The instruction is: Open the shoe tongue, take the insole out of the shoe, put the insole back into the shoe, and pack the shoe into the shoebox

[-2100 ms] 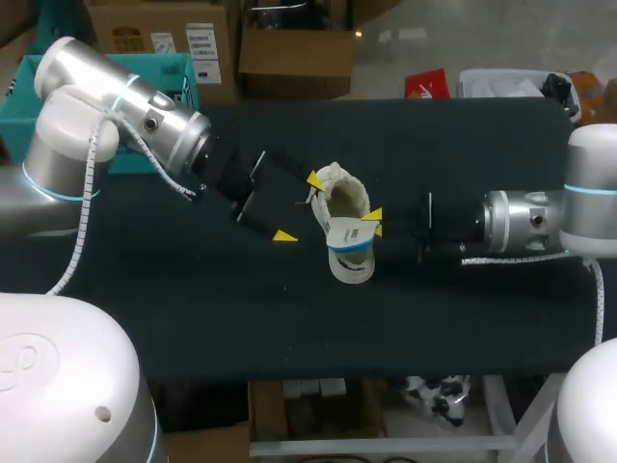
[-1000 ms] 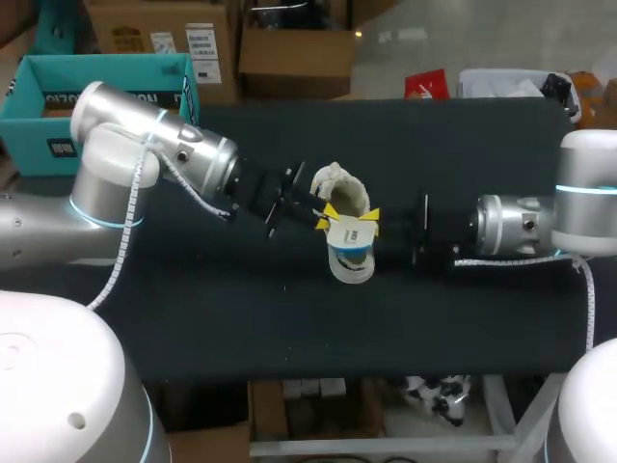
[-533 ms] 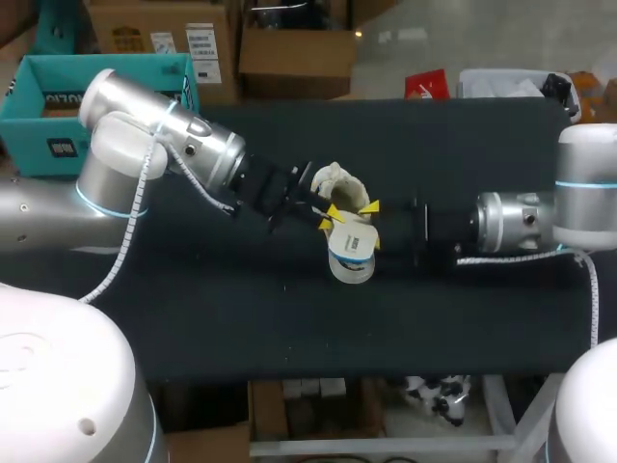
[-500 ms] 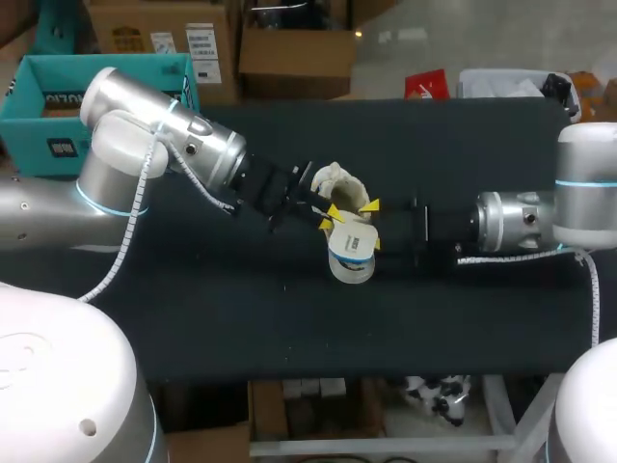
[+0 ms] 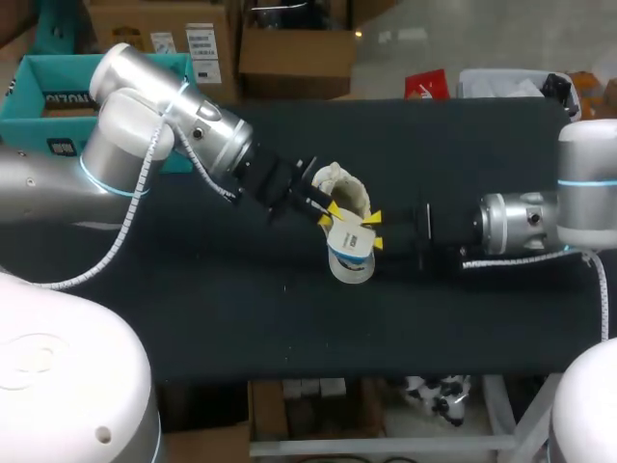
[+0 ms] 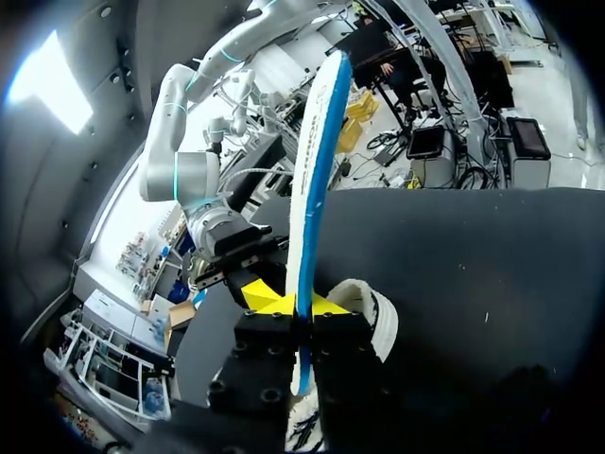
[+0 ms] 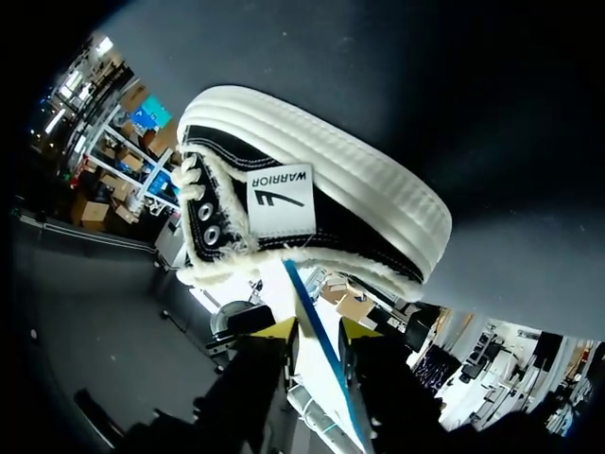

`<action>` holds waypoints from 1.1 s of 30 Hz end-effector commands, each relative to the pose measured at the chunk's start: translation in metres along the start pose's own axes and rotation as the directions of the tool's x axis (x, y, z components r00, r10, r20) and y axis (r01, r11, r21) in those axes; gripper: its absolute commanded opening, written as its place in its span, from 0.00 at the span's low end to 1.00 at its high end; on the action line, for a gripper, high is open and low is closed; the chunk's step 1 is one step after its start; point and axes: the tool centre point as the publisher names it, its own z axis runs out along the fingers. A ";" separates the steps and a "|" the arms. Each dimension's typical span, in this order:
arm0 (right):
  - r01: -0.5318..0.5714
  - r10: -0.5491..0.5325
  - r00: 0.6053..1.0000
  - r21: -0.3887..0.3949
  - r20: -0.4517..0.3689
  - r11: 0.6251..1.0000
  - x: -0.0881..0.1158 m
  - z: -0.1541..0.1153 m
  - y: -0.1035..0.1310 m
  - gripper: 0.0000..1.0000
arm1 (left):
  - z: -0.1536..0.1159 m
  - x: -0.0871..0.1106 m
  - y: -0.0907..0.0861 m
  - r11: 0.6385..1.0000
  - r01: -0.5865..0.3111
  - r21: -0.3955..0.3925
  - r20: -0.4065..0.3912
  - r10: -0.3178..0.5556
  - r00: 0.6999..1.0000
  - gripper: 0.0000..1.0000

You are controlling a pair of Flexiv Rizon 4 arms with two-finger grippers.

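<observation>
Brought the left gripper [image 6: 295,303] in from wide open beside the shoe [image 5: 345,185] and pinched it shut on the insole [image 6: 317,161], edge-on between the yellow tips [image 6: 265,298]; the right gripper [image 7: 317,328] had the same insole between its fingers. Left the shoe near the middle of the table [image 5: 434,318], so probably readied a handover or re-insertion.

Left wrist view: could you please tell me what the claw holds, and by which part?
The left claw holds the insole, pinched across its flat faces near the end beside the shoe.
</observation>
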 end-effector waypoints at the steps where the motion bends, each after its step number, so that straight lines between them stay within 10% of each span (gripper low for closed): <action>1: -0.007 0.007 1.000 -0.005 0.007 1.000 -0.001 0.001 0.000 0.33 | -0.001 -0.002 0.007 1.000 0.006 0.007 -0.011 -0.006 1.000 0.00; 16: -0.013 0.013 1.000 0.009 0.020 1.000 0.000 0.009 0.008 0.00 | 0.003 0.002 0.020 0.999 0.036 0.000 -0.029 -0.036 0.999 0.00; 33: 0.067 -0.060 0.996 -0.096 0.068 0.993 0.006 0.017 0.018 0.00 | 0.012 -0.006 0.036 1.000 0.015 -0.023 -0.047 -0.016 0.999 0.00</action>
